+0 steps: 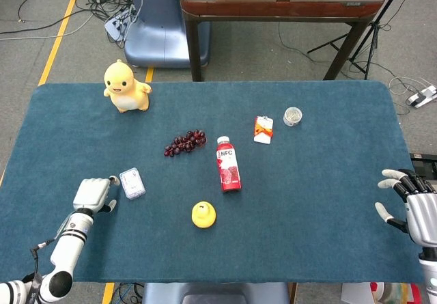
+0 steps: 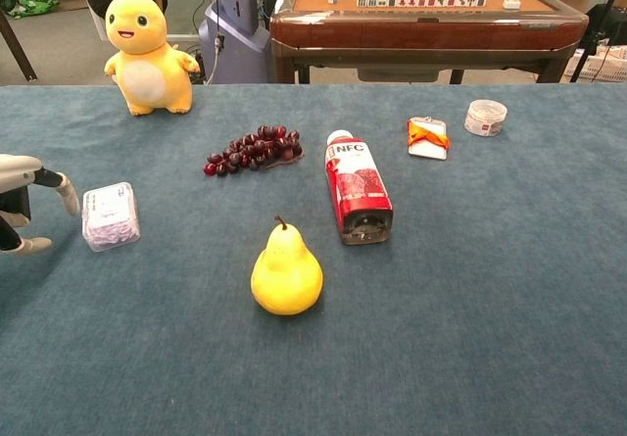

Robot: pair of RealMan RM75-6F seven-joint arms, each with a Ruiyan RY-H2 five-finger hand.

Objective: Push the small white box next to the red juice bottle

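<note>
Lying just beyond the left hand's (image 1: 94,195) spread, empty fingers (image 2: 67,193), the small white box (image 1: 132,183) is judged light and stiff; its near side should be pushed toward the red juice bottle (image 1: 228,164).

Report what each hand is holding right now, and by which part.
Nothing is held. The left hand is open just beside the white box, not touching it; the right hand is open at the table edge.

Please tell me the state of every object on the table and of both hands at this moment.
small white box: flat on the cloth, untouched
red juice bottle: lying on its side, capped
pear: upright
grapes: lying in a bunch
yellow duck toy: standing
left hand: empty, beside the box
right hand: empty, fingers spread
</note>
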